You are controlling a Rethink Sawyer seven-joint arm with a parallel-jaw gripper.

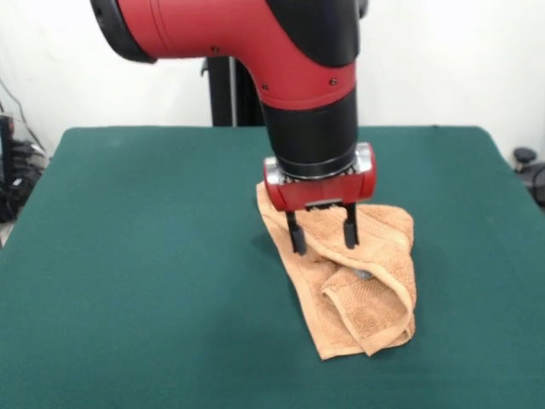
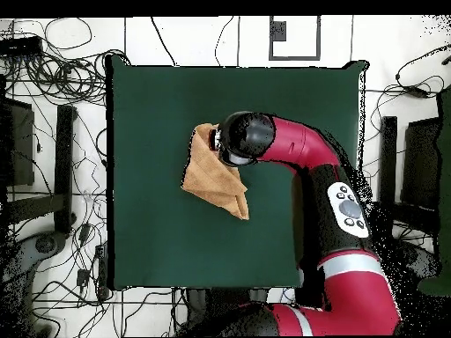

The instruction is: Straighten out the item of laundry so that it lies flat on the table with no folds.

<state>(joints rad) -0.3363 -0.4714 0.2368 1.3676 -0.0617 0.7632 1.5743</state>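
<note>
The orange-tan towel (image 1: 362, 285) lies crumpled on the green table (image 1: 128, 256), right of centre, with folds lapped over one another and a corner turned up at the front. My gripper (image 1: 323, 232) hangs straight down over the towel's far part. Its two black fingers (image 1: 295, 235) are spread apart, tips a little above the cloth's surface, with nothing held between them. In the overhead view the towel (image 2: 214, 179) shows as a bunched triangle, and the arm's wrist (image 2: 245, 138) covers its upper right corner and hides the gripper.
The red arm (image 2: 308, 158) reaches across the table's right half in the overhead view. Cables and dark equipment (image 2: 53, 158) lie on the floor around the table. The black pedestal (image 1: 228, 89) stands behind the far edge.
</note>
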